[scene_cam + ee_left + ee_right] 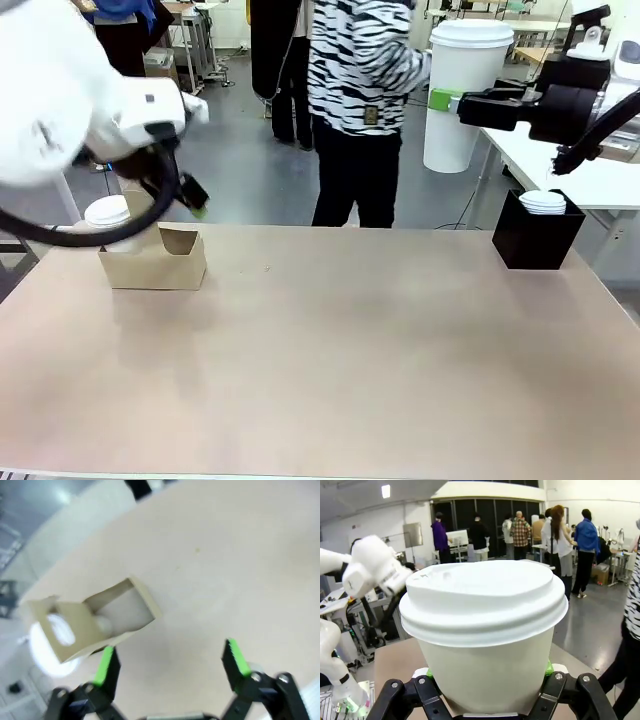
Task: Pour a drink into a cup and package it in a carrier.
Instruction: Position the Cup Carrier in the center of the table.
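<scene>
Close against the front lens: left arm (60, 100), a white blur across the upper left corner. Beneath, the counter (330, 360), bare and tan through its whole middle. At the far side, a person (355, 90) in a striped top, standing.

High at the right, beyond the counter's far right corner: the cup (468, 95), lidded, upright, long axis vertical. Clamped about the middle of its wall by the right gripper (488, 671), green pads pressed in from both sides.

At the counter's far left: the carrier (155, 262), handle panel up. A second lidded cup (108, 213) apparently seated in its left half. Right slot empty, facing the open middle.

Below the held cup, near the counter's right edge: black box (535, 240) of lids (545, 203). Just above the carrier: left gripper (171, 659), jaws wide apart, holding nothing.

Judged next: carry leftward across the whole counter, then straight down into the free slot. Plenty of room en route. Tight only at the end, with the left arm crowding the carrier.
</scene>
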